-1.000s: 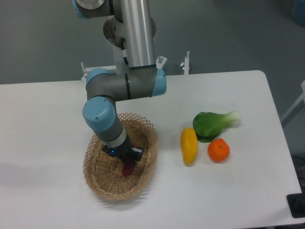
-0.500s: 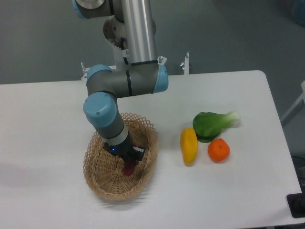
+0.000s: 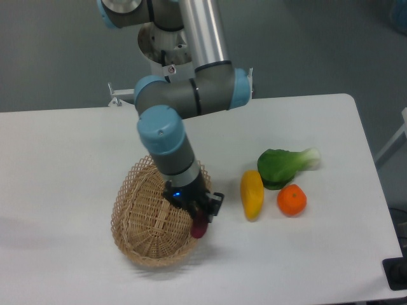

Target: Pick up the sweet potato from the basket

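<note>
The oval tan wicker basket (image 3: pixel 143 216) sits at the table's front left. My gripper (image 3: pixel 200 222) hangs over the basket's right rim, shut on the small magenta-purple sweet potato (image 3: pixel 198 227), whose lower end shows below the fingers. The sweet potato looks lifted clear of the basket floor, level with the rim edge. The arm's blue-capped wrist covers the rear right part of the basket.
To the right of the basket lie a yellow oblong fruit (image 3: pixel 252 194), a round orange (image 3: pixel 292 199) and a green leafy vegetable (image 3: pixel 285 165). The table's front edge runs just below the basket. The arm's base stands at the back.
The arm has swung right and lifted. The gripper carried the sweet potato from the basket's middle to above its right rim.
</note>
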`<move>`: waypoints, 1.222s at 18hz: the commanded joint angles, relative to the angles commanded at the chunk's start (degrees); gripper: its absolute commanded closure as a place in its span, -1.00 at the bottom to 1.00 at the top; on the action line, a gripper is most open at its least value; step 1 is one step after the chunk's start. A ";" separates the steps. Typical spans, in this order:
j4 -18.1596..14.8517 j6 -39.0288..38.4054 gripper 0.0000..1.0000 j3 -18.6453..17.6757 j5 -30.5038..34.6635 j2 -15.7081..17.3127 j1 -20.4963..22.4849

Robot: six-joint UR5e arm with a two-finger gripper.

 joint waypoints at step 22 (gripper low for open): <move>-0.35 23.04 0.09 2.46 -8.89 2.11 15.40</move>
